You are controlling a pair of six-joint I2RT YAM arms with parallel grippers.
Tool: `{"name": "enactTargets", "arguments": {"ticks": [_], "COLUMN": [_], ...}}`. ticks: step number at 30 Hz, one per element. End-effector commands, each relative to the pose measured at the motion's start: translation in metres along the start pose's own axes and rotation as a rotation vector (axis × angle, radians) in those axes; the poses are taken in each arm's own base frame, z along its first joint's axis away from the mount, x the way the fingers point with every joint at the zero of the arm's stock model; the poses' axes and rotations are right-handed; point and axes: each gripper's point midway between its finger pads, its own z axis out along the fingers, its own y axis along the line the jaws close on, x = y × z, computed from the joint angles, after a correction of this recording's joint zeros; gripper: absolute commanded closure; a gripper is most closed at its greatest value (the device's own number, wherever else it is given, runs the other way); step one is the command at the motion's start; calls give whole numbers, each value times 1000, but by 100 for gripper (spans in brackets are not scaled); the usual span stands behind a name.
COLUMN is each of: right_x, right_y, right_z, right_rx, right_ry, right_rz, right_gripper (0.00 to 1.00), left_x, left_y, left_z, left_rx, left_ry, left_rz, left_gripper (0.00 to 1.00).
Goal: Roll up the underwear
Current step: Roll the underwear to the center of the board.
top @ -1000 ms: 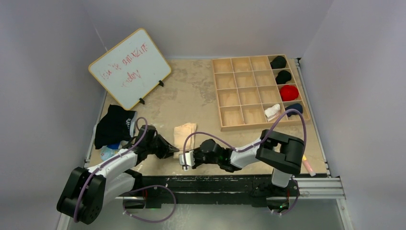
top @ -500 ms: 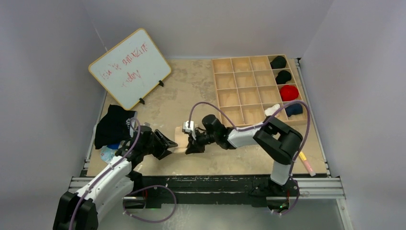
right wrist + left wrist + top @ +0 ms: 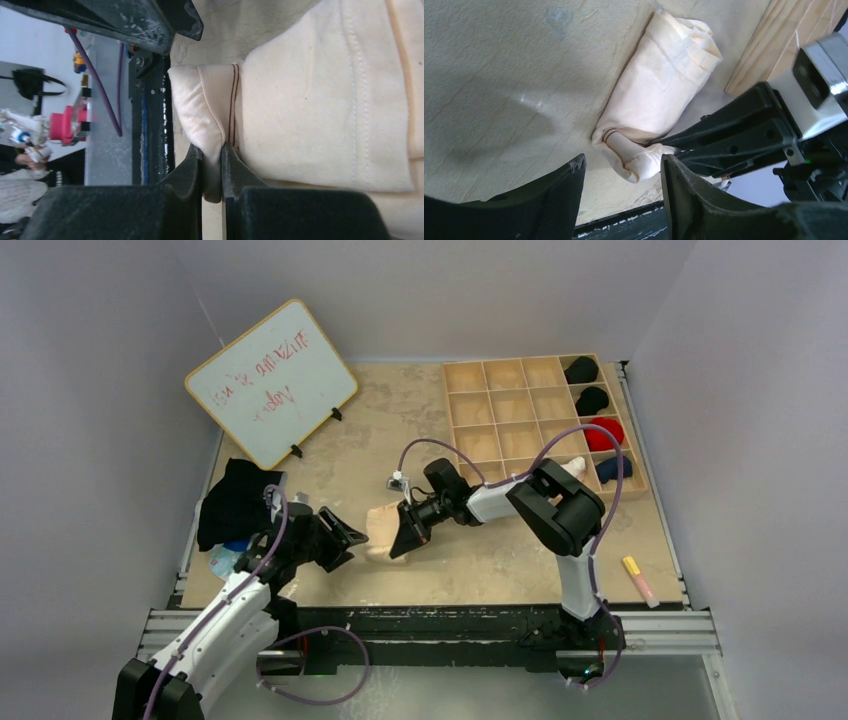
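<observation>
As the right gripper has turned in place, I judge the roll begun: left gripper (image 3: 349, 542) spread, just left of the underwear (image 3: 659, 95), a cream folded strip on the near half of the table (image 3: 400, 430); its stitched near hem is pinched, curling upward, by the right gripper (image 3: 212, 150).

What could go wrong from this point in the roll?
1. The right gripper pinches only a thin fold at the hem of the underwear; it might slip out once rolling begins.
2. The open left gripper hovers at that same end, close to the right gripper, so the two may collide.
</observation>
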Motion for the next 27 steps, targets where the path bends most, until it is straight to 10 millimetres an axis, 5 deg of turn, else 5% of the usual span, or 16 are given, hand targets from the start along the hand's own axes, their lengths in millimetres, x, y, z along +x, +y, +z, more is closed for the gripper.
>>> {"name": "enactTargets", "arguments": {"ticks": [1,7,14,27], "right_x": [50,54,61,62], "right_y": [-28,-44,-58,-63], "right_z": [-4,-11,-12,-13], "right_rx": [110,140,171,193], "right_ry": [115,98,102,104], "right_rz": [346,497,606,627], "right_gripper": [98,96,94,90], "left_x": [-3,7,24,27], "left_y": [-20,-30,-13,-18], "left_z": [-3,-1,9,19], "left_rx": [107,212,188,291], "left_ry": [-13,30,132,108], "left_rz": [73,164,207,132], "left_gripper": [46,46,46,43]}}
